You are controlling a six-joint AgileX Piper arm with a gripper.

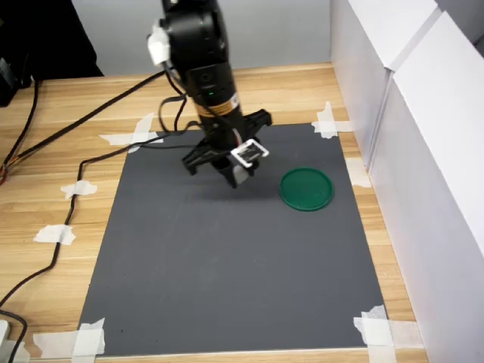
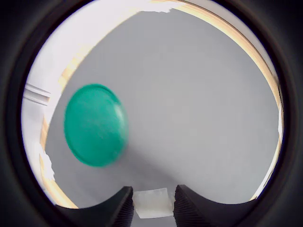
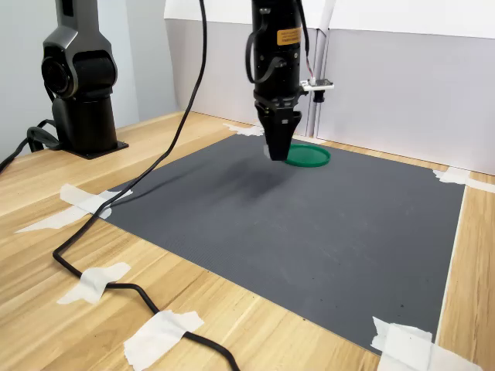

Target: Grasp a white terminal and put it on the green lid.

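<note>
Between the ribbed black fingers (image 2: 118, 210) of the gripper (image 2: 150, 208) sits a matt white plastic terminal (image 2: 152, 203). Beside it, the smooth green lid (image 2: 94, 125) rests on a matt grey mat (image 2: 199, 104) over pale wood grain (image 1: 68, 151).

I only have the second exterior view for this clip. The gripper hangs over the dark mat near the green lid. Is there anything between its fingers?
Observer: Yes. In the wrist view a small white terminal sits between the two fingers of the gripper.
Operator: Is the lid empty?
Observer: The wrist view shows the green lid's whole top bare.
Operator: Is the gripper over the lid?
Observer: No. In the first exterior view the gripper is above bare grey mat, to the first exterior view's left of the lid, with a gap between.
</note>
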